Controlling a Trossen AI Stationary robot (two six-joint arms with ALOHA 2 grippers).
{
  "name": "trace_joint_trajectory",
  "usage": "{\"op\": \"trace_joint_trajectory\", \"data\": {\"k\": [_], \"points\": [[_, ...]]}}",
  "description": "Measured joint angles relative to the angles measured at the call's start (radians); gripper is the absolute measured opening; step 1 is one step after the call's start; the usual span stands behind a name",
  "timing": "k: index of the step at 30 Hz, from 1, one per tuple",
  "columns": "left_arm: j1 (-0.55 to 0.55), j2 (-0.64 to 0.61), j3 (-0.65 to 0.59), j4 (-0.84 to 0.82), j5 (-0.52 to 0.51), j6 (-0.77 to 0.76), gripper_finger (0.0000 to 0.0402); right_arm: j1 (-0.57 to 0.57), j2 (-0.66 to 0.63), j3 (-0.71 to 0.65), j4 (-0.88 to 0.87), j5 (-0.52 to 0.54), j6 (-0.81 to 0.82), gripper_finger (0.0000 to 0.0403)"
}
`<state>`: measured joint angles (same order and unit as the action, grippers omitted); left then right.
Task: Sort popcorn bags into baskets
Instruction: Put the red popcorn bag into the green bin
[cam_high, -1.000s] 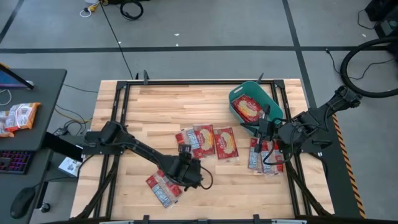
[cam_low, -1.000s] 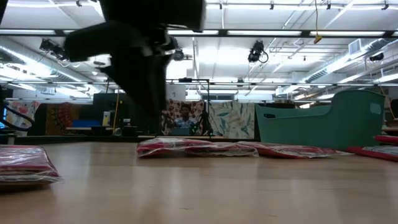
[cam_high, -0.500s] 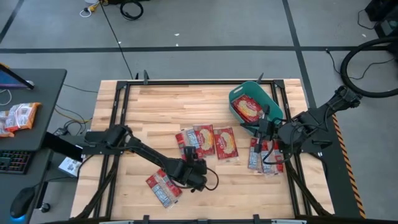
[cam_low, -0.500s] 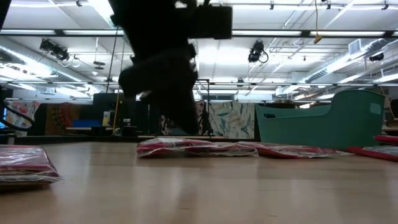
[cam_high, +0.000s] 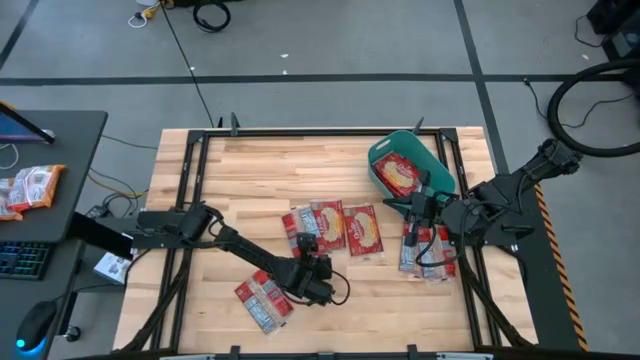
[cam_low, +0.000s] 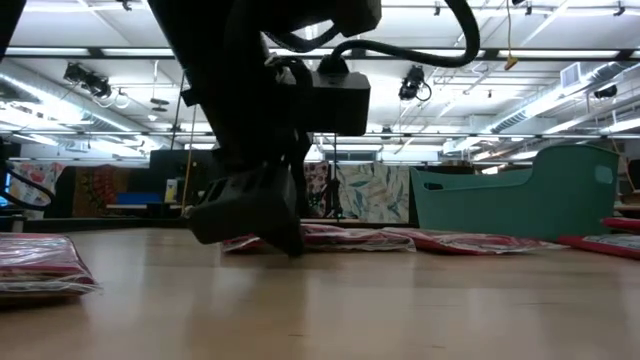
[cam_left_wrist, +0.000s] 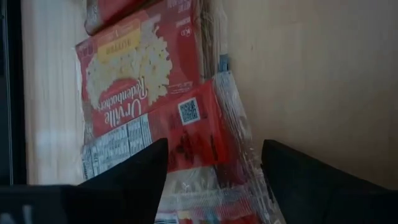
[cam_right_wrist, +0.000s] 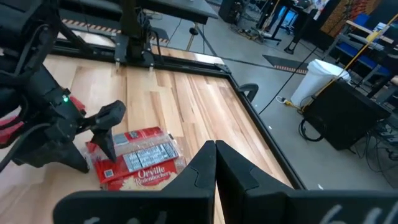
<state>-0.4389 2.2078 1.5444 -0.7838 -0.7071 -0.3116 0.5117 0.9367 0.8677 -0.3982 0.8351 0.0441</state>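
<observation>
Left hand (cam_high: 318, 281) has come down toward the tabletop, shifting slightly toward 3 o'clock, and spread its fingers wide; right hand (cam_high: 412, 205) unchanged, pressed together, empty, parked between basket (cam_high: 380, 158) and the packet pile at 3 o'clock. Step looks like reach-for-pick on the middle cluster of popcorn bags (cam_high: 335, 228), nothing gripped yet. Left wrist view shows an Orville Redenbacher packet (cam_left_wrist: 143, 81) just ahead, a clear-wrapped packet edge (cam_left_wrist: 211, 130) running between the two fingers (cam_left_wrist: 130, 180). Next move probably: lower, close on that edge, lift, carry to basket at 1 o'clock, which holds one bag (cam_high: 398, 176). Stray packet (cam_high: 262, 300) lies just beside the left hand at 8 o'clock.
</observation>
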Motion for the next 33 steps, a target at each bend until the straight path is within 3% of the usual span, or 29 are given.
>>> {"op": "trace_joint_trajectory", "data": {"k": [6,16,27,33], "points": [[0.011,0.003,-0.001,-0.073,0.015,-0.045,0.0198,-0.007,-0.001,0.0,0.002,-0.014,-0.001,0.0012],[0.016,0.005,-0.003,-0.143,0.035,-0.043,0.0015,-0.007,-0.001,0.0,0.0,-0.036,-0.002,0.0012],[0.02,-0.195,0.039,-0.224,0.045,-0.059,0.0004,-0.007,0.004,0.0,-0.02,-0.096,-0.003,0.0017],[0.047,-0.319,0.073,-0.205,0.05,-0.036,0.0002,-0.017,0.07,0.0,-0.014,-0.152,-0.081,0.0036]]}}
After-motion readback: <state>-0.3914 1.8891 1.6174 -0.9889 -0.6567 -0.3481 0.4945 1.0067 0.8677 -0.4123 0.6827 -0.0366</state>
